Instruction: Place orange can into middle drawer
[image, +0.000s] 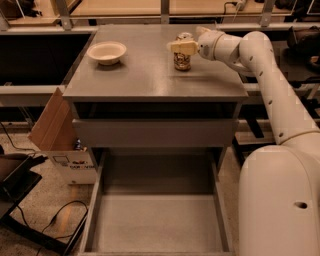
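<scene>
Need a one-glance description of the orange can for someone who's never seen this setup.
Start at the flat top of the grey cabinet, above the pulled-out middle drawer. On its right part stands the orange can, upright, with the gripper at its upper end. Unlike the wide, low cream bowl at the left, it is narrow, tall and orange-brown.
</scene>
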